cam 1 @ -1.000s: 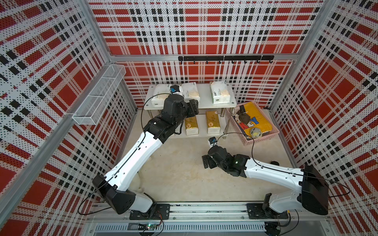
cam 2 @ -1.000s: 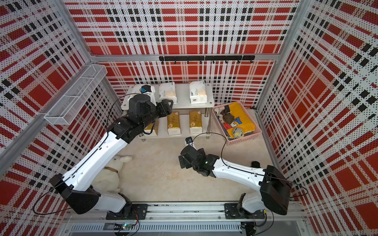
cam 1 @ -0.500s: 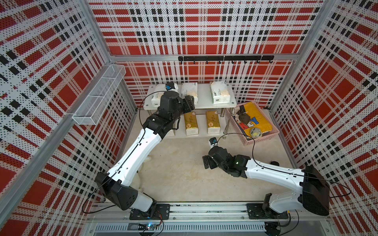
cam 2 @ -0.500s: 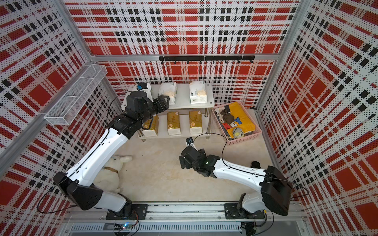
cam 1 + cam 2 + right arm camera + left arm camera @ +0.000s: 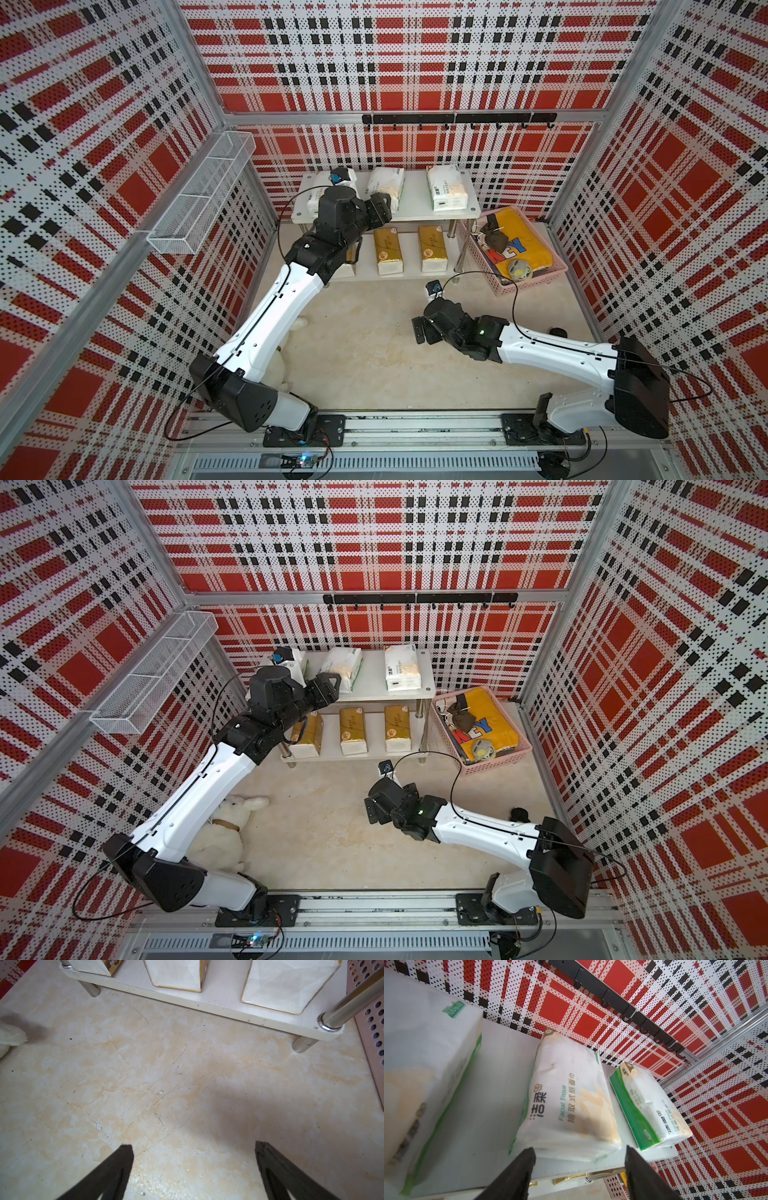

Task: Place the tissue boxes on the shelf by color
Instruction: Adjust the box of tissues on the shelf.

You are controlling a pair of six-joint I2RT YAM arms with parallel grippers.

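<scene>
The shelf (image 5: 415,205) (image 5: 370,679) stands against the back wall. Three white tissue boxes lie on its top board, seen in the left wrist view as left (image 5: 425,1076), middle (image 5: 571,1105) and right (image 5: 648,1105). Three gold tissue boxes (image 5: 309,737) (image 5: 353,735) (image 5: 397,731) stand on the lower board. My left gripper (image 5: 383,204) (image 5: 333,685) (image 5: 578,1152) hovers at the top board's front edge, open and empty, just short of the middle white box. My right gripper (image 5: 419,330) (image 5: 371,810) (image 5: 194,1148) hangs open over bare floor in front of the shelf.
A pink basket (image 5: 557,270) with a yellow cloth sits right of the shelf. A white plush toy (image 5: 224,833) lies on the floor under my left arm. A white wire basket (image 5: 199,199) hangs on the left wall, and a black hook rail (image 5: 457,118) on the back wall.
My left arm has shifted a little to the left and back along the top board, its jaws still apart and empty. The right arm has not moved.
</scene>
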